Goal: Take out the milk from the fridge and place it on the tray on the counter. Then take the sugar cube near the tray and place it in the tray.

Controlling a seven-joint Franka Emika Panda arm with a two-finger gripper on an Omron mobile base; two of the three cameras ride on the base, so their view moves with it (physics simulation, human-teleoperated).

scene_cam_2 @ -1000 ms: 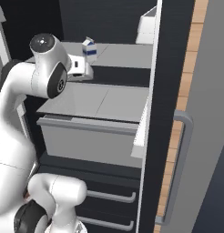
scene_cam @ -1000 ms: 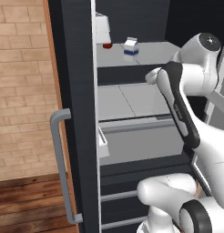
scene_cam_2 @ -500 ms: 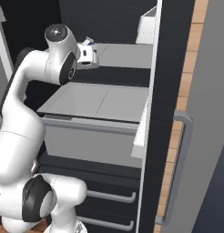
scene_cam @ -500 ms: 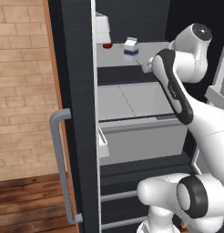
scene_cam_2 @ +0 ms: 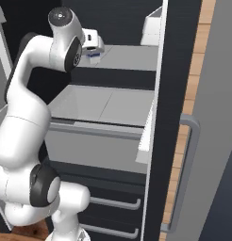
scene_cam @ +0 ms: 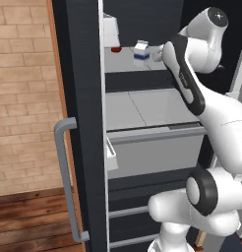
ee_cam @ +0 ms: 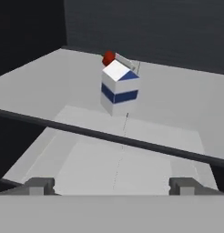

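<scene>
The milk (scene_cam: 140, 53) (ee_cam: 118, 88), a small white gable-top carton with a dark blue band, stands upright on the fridge's (scene_cam: 83, 74) upper shelf (ee_cam: 177, 104). My gripper (ee_cam: 112, 185) is open and level with that shelf, a short way in front of the carton, with nothing between its fingertips (ee_cam: 40, 185). In the left base view the gripper (scene_cam: 157, 51) sits just right of the carton. From the right base view the hand covers most of the milk (scene_cam_2: 95, 55). The tray, counter and sugar cube are out of view.
A red thing (scene_cam: 115, 49) (ee_cam: 108, 58) stands behind the milk. The open door with its grey handle (scene_cam: 64, 172) (scene_cam_2: 186, 169) flanks the arm. A lower shelf and grey drawer (scene_cam: 157, 152) lie below.
The arm has risen and stretched forward, carrying the hand up to the upper shelf and closer to the milk. The jaws have stayed wide apart.
</scene>
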